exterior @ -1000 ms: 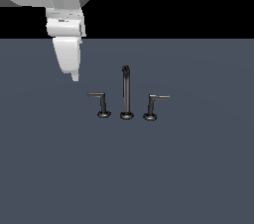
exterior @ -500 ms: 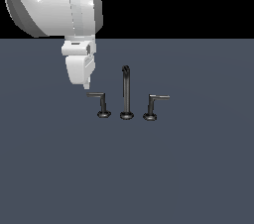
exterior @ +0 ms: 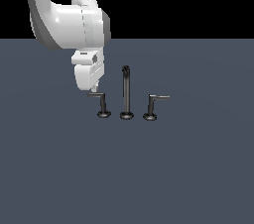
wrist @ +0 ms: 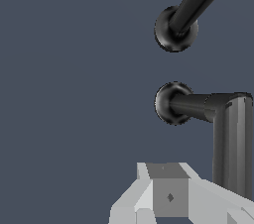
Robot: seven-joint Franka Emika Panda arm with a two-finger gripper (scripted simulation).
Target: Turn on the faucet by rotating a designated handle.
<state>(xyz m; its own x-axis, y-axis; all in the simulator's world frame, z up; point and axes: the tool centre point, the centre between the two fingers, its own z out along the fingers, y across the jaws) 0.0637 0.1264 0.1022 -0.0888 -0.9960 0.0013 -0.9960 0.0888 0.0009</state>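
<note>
Pincer [exterior: 94, 89] tips blur against the designated handle [exterior: 100, 100].

I see a flat slate-grey counter [exterior: 198, 168] filling the lower part of my exterior view, plain and evenly lit. Behind its straight far edge, the backdrop [exterior: 188, 0] is solid black, featureless.

Pincer [exterior: 94, 89] jaws' spacing unreadable — wrist view crops spout [wrist: 198, 0].

two lever handles [exterior: 102, 103] [exterior: 155, 105], one spout [exterior: 126, 91].
</note>
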